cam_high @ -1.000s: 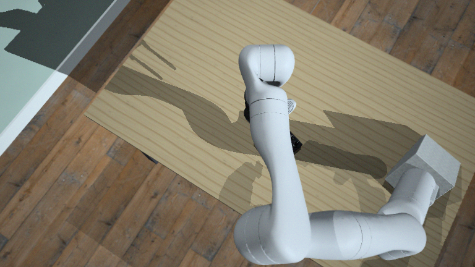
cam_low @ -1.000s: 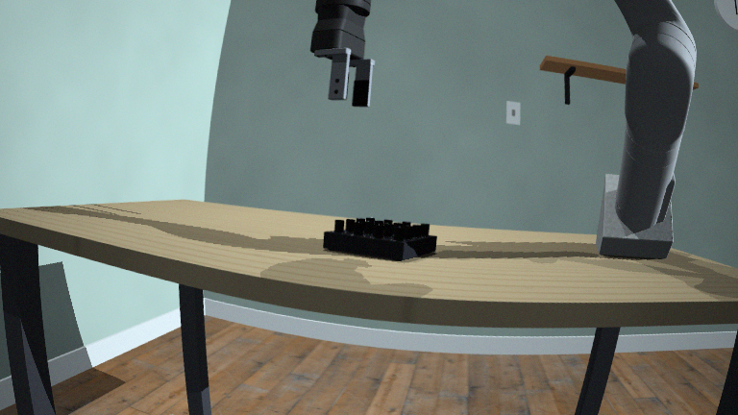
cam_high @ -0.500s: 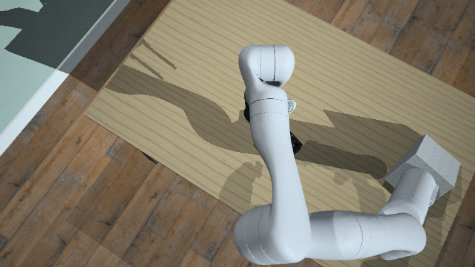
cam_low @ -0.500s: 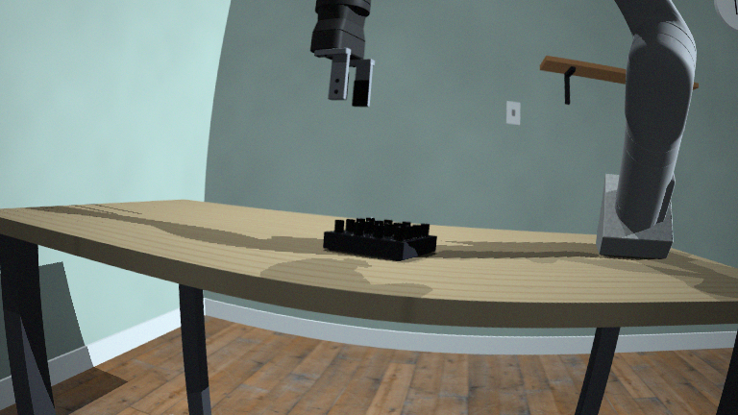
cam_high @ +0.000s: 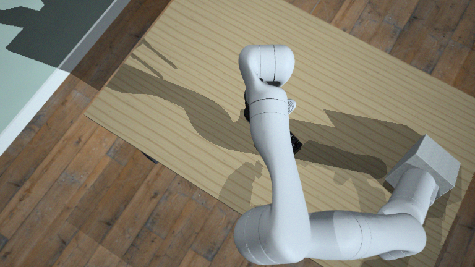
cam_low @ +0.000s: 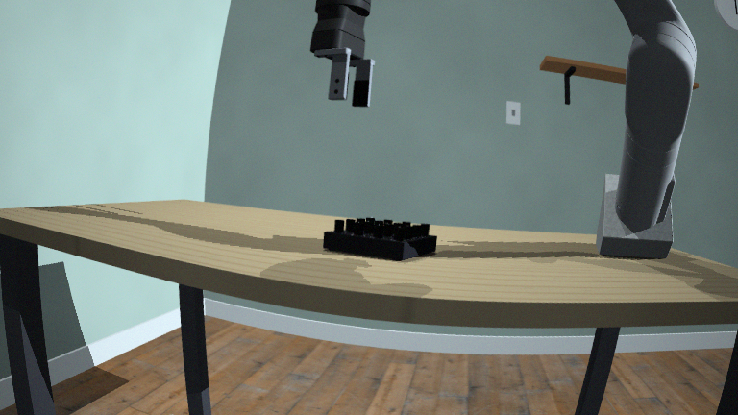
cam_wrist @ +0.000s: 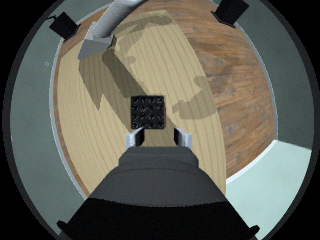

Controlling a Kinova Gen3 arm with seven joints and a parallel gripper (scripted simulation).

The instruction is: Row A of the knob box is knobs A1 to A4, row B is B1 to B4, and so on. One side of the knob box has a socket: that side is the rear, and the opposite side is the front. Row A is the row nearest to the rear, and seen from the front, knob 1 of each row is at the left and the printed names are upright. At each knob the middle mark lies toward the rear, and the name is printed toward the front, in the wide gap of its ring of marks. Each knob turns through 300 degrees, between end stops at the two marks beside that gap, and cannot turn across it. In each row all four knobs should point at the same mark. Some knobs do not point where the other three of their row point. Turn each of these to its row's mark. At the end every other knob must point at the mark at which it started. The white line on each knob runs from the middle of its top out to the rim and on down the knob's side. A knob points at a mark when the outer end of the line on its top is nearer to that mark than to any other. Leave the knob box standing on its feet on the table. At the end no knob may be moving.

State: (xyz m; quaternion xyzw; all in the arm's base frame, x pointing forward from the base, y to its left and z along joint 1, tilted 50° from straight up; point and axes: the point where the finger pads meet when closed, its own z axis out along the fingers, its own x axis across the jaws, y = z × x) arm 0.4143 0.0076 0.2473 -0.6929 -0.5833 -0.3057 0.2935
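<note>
The black knob box point(cam_high: 297, 146) point(cam_low: 363, 245) point(cam_wrist: 147, 112) stands on the table point(cam_high: 196, 40) point(cam_low: 489, 285) point(cam_wrist: 165, 65), upright in the exterior view. In the top view the arm hides most of it. Its knobs show as several short black posts in the exterior view and as a grid in the wrist view. The white lines, marks and names are too small and dark to read, so I cannot tell where any knob points. My gripper point(cam_low: 350, 101) point(cam_wrist: 159, 134) is open and empty, high above the box. In the top view the fingers are hidden under the arm.
The arm's grey base block point(cam_high: 432, 161) point(cam_low: 635, 247) point(cam_wrist: 92, 48) stands on the table to the right of the box in the exterior view. The arm point(cam_high: 280, 165) reaches over the box. A wooden shelf point(cam_low: 593, 69) is on the wall behind. The arm's shadow lies across the box area.
</note>
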